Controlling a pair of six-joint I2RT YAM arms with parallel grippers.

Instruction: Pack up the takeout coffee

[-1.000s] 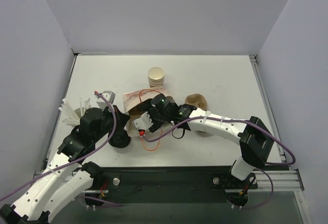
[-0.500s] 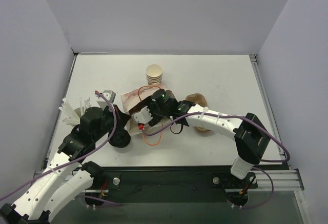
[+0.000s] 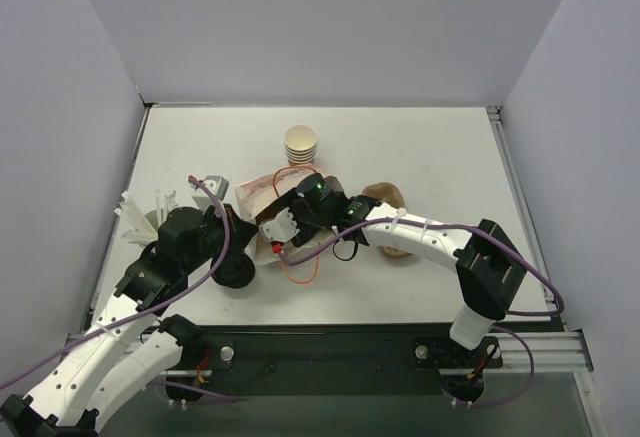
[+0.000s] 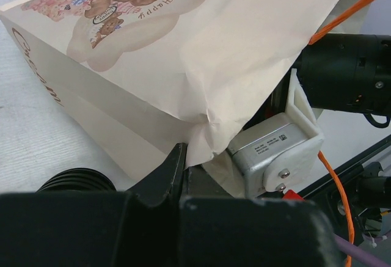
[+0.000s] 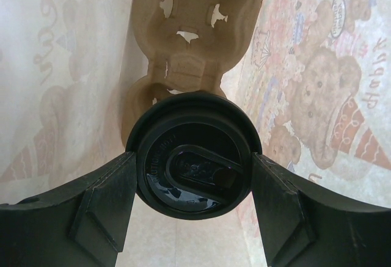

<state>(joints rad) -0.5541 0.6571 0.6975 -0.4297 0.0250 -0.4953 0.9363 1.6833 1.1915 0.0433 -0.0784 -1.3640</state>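
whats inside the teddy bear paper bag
Inside the bag: a brown pulp carrier and the black lid, held by the right gripper. The lid covers the cup below it and the carrier's near pocket.

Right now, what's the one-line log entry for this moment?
left jaws: shut on paper bag edge | right jaws: shut on takeout coffee, inside bag | pulp carrier: in bag beyond cup | seated: cannot tell

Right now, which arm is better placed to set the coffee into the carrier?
Right. The right gripper holds the takeout coffee by its lid inside the paper bag, right by the pulp carrier. The left gripper is pinching the bag's edge, apparently keeping it open.
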